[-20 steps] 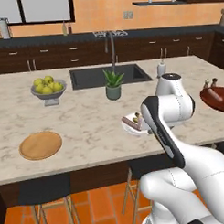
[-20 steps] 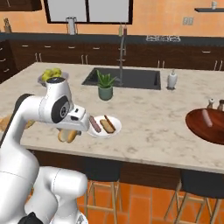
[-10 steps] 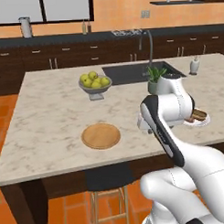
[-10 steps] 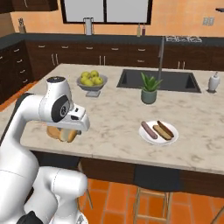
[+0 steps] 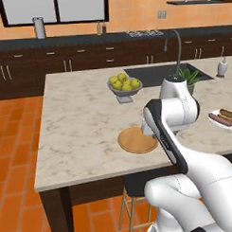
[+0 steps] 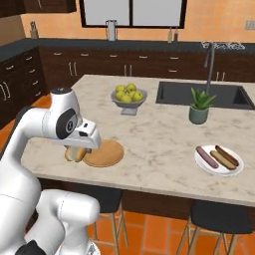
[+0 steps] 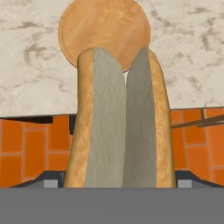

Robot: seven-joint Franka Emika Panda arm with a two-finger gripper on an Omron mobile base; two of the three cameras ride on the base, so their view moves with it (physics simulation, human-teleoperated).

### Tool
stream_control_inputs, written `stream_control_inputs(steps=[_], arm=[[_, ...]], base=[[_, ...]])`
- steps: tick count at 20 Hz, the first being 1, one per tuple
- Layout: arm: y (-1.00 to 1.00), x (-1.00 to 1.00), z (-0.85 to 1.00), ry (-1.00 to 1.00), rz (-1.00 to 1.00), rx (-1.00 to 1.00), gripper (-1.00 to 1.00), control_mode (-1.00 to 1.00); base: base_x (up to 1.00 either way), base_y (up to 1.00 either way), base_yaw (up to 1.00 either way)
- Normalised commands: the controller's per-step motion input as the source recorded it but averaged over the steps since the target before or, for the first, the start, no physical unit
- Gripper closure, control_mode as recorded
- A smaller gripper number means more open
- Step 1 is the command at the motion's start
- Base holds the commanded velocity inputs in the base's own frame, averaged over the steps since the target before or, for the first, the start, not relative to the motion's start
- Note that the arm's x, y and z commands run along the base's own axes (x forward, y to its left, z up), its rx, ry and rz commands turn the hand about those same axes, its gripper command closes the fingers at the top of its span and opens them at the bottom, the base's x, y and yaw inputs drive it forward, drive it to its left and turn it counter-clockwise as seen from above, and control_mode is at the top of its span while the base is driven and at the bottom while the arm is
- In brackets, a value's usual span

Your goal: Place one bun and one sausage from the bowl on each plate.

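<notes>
— Is that a bun (image 7: 122, 118) in the claw (image 6: 77, 151)?

— Yes. The jaws stand wide, but they are wrapped around a split bun, cut side up in the hand view, so it is gripped, not empty. From the right base view it hangs at the near edge of the counter (image 6: 164, 144), just at nine o'clock of the orange plate (image 6: 104, 153).

— So the white plate is done?

— Looks so to me. The white plate (image 6: 219, 160), over at three o'clock and well apart, carries a sausage and what seems a filled bun. The orange plate is bare.

— How should it set the bun down?

— In the hand view the orange plate sits at twelve o'clock, beyond the bun's tip, with floor tiles under the near end. I'd say the hand needs to travel forward until the bun is over the middle of the plate, then lower until it rests before letting go. Dropping early risks it rolling off the edge.

— And the fruit bowl (image 5: 125, 87)?

— Far side of the counter, out of the way. I can't spot the brown bowl from here.
</notes>
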Motion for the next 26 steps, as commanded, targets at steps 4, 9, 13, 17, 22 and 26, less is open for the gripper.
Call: stream_control_inputs(steps=[4,9,13,17,22,26], arm=[[0.0,0.0,0.0,0.0,0.0,0.0,1.0,1.0],[0.0,0.28,0.0,0.0,0.01,0.0,1.0,-1.0],[0.0,0.99,-0.02,0.0,0.0,0.0,1.0,-1.0],[0.0,0.87,-0.23,0.0,0.01,0.0,1.0,-1.0],[0.0,0.21,-0.66,-0.07,0.04,0.0,1.0,-1.0],[-0.01,0.08,-0.49,-0.07,0.01,0.02,1.0,-1.0]], base=[[0.58,0.0,0.02],[0.28,0.0,0.01],[0.0,0.0,0.0],[0.0,0.0,0.0],[0.0,0.0,0.0],[0.0,0.0,0.0]])
